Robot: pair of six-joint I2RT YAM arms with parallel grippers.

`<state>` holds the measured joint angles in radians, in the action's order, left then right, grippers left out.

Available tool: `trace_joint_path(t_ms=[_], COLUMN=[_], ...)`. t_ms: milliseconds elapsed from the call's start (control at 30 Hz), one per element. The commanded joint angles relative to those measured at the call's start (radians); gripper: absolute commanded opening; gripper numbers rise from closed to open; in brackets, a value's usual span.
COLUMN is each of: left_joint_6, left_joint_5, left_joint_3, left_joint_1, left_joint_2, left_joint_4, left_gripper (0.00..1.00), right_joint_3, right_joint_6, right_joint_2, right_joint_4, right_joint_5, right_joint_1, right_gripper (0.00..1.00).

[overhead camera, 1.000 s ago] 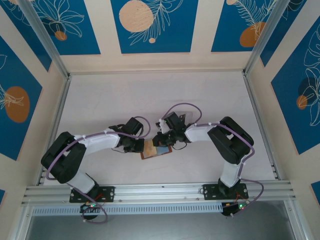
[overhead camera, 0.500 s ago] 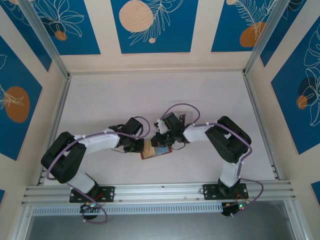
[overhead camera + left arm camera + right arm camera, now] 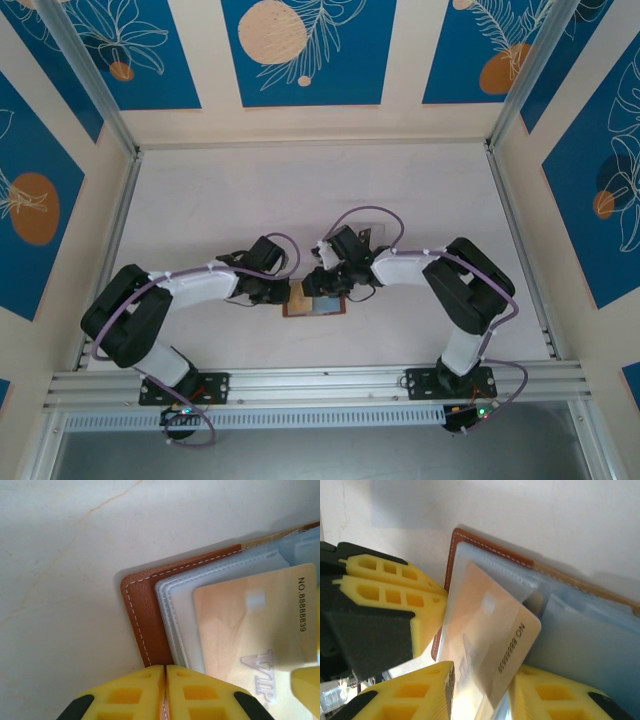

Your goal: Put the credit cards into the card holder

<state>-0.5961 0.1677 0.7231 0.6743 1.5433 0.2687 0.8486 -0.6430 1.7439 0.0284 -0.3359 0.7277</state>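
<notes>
The brown leather card holder (image 3: 313, 301) lies open on the white table between both arms, its stitched edge (image 3: 142, 615) and pale bluish sleeves (image 3: 580, 640) in view. My left gripper (image 3: 165, 672) is shut on the holder's leather edge, seen from above at the holder's left end (image 3: 283, 293). A tan credit card (image 3: 250, 625) marked VIP sits partly inside a clear sleeve. My right gripper (image 3: 482, 680) stands open astride that card (image 3: 495, 635), its yellow fingers apart on either side, just above the holder (image 3: 322, 283).
A clear plastic stand (image 3: 370, 232) sits just behind the right forearm. Aluminium rails (image 3: 320, 378) run along the near edge and both sides of the table. White table surface (image 3: 220, 200) stretches behind the arms.
My right gripper's jaws have parted from the card, which stays in the sleeve. The right arm's elbow shifted slightly right. The left gripper kept its hold.
</notes>
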Motion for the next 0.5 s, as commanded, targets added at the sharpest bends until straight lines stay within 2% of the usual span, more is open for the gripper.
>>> trace_joint_path(t_ms=[0,167,233,400,467], left_joint_6=[-0.010,-0.008,-0.006,-0.006,-0.007], left_joint_5=[-0.040,-0.038,-0.034,-0.034,-0.033], left_joint_3=[-0.061,-0.065,-0.064,-0.066,-0.068], left_joint_1=[-0.003,-0.003,-0.004,-0.004,-0.004], left_joint_2=[0.058,0.059,0.063,0.066,0.066], left_joint_4=[0.007,0.000,-0.002,-0.005,-0.008], left_gripper=[0.11,0.12,0.12,0.12,0.12], right_joint_3=[-0.008,0.021,0.025,0.069,0.086], right_joint_6=[0.035,0.048,0.046,0.045,0.048], right_joint_2=[-0.044,-0.070,-0.078,-0.070,-0.061], right_joint_4=[0.130,0.189,0.202,0.227,0.233], right_joint_5=[0.008,0.041,0.062,0.119,0.123], right_joint_1=[-0.010,-0.017,-0.019,-0.005,0.000], right_gripper=[0.35,0.35,0.31,0.00,0.00])
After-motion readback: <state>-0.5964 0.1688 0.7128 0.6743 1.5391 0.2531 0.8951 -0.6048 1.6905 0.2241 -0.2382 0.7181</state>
